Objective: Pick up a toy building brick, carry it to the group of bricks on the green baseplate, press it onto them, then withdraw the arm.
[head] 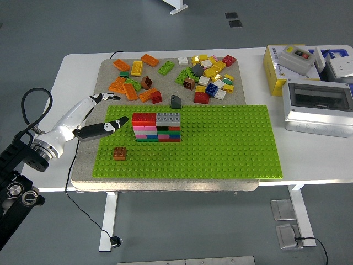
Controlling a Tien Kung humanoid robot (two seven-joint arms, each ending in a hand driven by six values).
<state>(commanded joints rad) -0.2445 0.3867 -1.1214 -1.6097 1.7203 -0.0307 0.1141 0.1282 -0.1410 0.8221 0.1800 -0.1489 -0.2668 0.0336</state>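
Note:
A green baseplate (220, 143) lies on a grey mat. On it stands a stacked group of bricks (156, 127), red and grey on top. A lone brown brick (119, 153) sits on the plate's left front. Loose bricks (207, 77) of many colours lie on the mat behind the plate, orange ones (124, 85) to the left. My left hand (107, 113) hovers at the plate's left edge, just left of the stack, fingers spread and empty. My right hand is out of view.
The grey mat (88, 160) covers part of the white table (309, 154). A grey electrical box (317, 107) and a yellow box (278, 69) with a grey device stand at the right. A black cable loops by my left arm.

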